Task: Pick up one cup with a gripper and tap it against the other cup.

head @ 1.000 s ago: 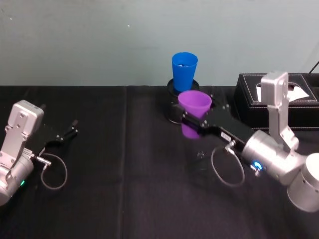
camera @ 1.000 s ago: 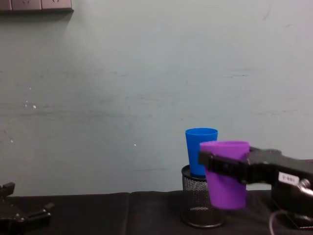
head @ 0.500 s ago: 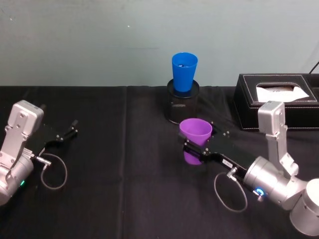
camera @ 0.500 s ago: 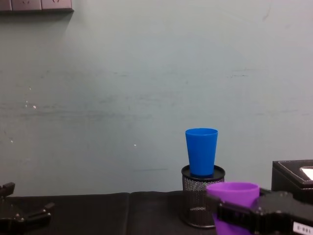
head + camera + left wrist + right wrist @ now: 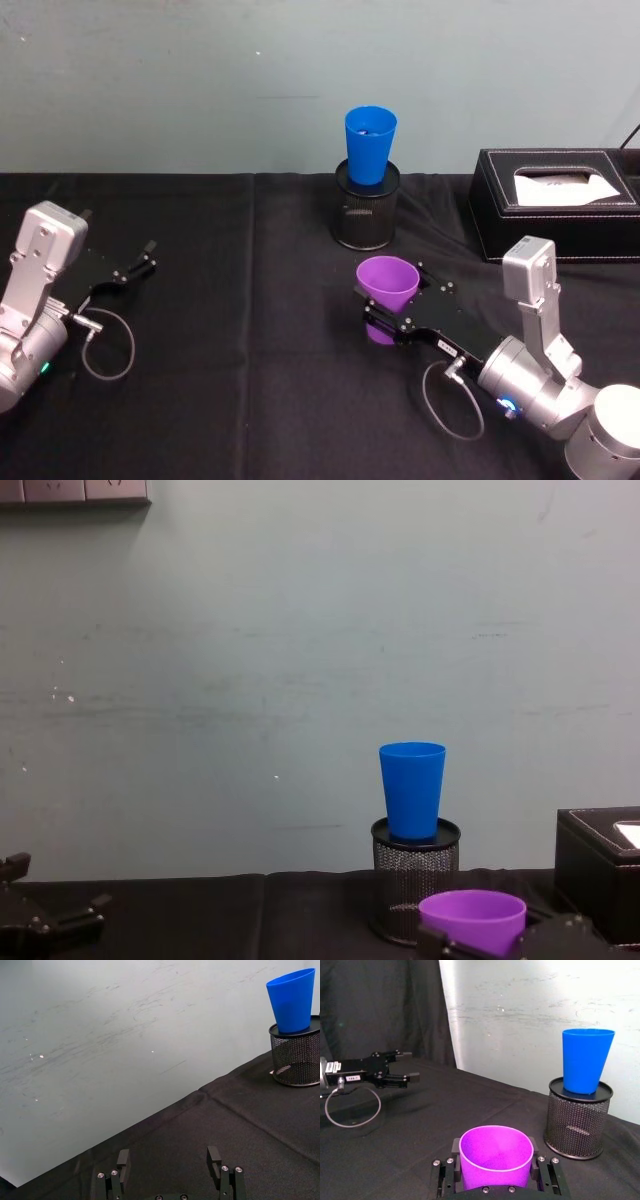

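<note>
At the table's (image 5: 250, 400) middle, the right gripper (image 5: 385, 315) clamps the purple cup (image 5: 388, 280), six o'clock of the blue cup (image 5: 370, 145) atop the holder (image 5: 366, 215); the left gripper (image 5: 135, 268) idles at nine, fingers spread.

Black mesh pen holder (image 5: 365, 222) upright on black tablecloth (image 5: 250, 400) before me. Black tissue box (image 5: 540, 235) right of holder, well apart, white tissue (image 5: 565, 185) showing. Pale wall (image 5: 200, 80) behind holder.

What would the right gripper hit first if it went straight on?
Probably nothing. The right gripper, shut on the purple cup, aims left of the holder and blue cup, over the table toward the wall. Depth is unclear; it may pass the holder closely. The left gripper sits far left.
</note>
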